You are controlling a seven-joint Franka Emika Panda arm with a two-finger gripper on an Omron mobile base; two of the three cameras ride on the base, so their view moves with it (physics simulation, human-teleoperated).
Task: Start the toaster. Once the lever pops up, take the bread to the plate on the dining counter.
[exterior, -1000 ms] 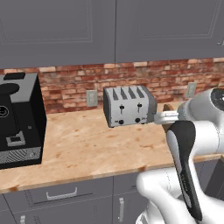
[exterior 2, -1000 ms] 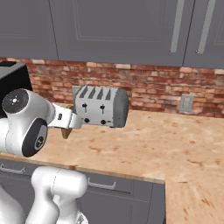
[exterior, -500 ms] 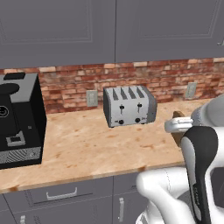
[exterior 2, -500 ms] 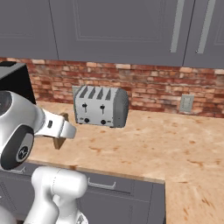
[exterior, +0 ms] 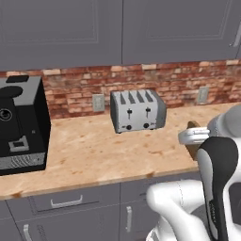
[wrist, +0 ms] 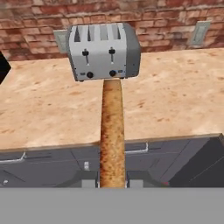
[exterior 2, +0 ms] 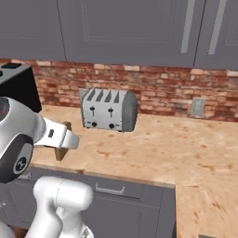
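My gripper (wrist: 112,183) is shut on the bread (wrist: 112,131), a tan slice seen edge-on that runs up the middle of the hand view. The slice (exterior: 193,149) hangs at the counter's front edge, clear of the silver toaster (exterior: 137,111), which stands against the brick wall. From the other side the bread (exterior 2: 59,152) shows behind my white hand, in front and to the left of the toaster (exterior 2: 108,110). The toaster's (wrist: 104,51) two black levers sit high and its top slots look empty. The plate and the dining counter are out of view.
A big black coffee machine (exterior: 21,124) stands on the left of the wooden kitchen counter (exterior: 94,155). Wall outlets (exterior: 98,102) flank the toaster. Grey upper cabinets hang above, and grey drawers (wrist: 144,153) lie under the counter edge.
My arm has drawn back from beside the toaster toward the counter's front edge, carrying the bread with it. The toaster has stayed put, but the camera has moved a little.
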